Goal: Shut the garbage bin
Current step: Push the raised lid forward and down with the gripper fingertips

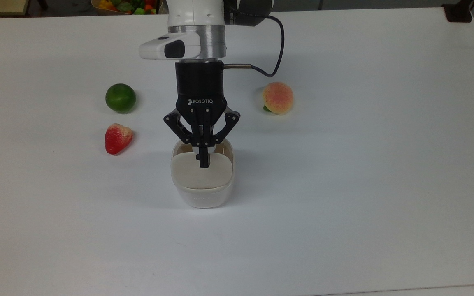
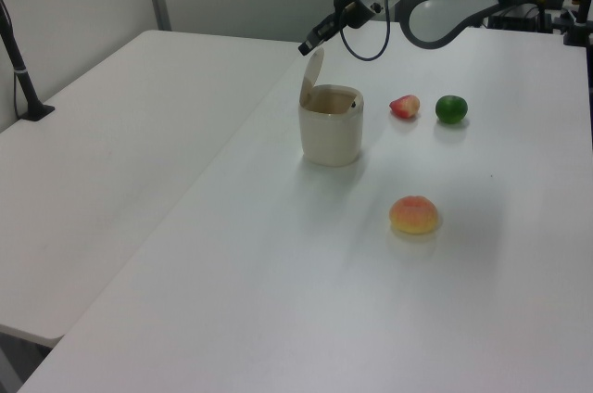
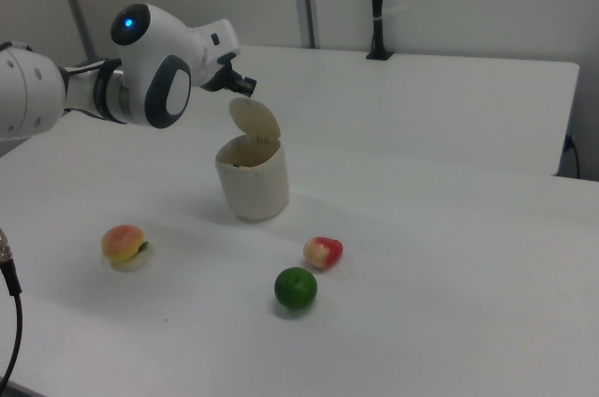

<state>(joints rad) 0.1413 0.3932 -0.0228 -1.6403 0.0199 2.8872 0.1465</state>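
Observation:
The garbage bin (image 1: 203, 193) is a small white rounded-square tub standing mid-table, with its beige hinged lid (image 1: 201, 174) raised upright. The lid (image 2: 312, 74) stands up from the rim in the left view, and the bin's body (image 3: 253, 180) shows below the lid (image 3: 255, 120) in the right view. My gripper (image 1: 204, 163) is shut with nothing in it, its black fingertips pressed together. It hangs just above the lid's top edge (image 2: 305, 46), on the lid's outer side (image 3: 246, 86). Whether it touches the lid I cannot tell.
On the white table (image 1: 344, 185) lie a green lime (image 1: 120, 98) and a red strawberry (image 1: 117, 138) to the top view's left of the bin. A peach (image 1: 277, 97) lies to the top view's right. A basket of fruit (image 1: 113, 4) sits beyond the far edge.

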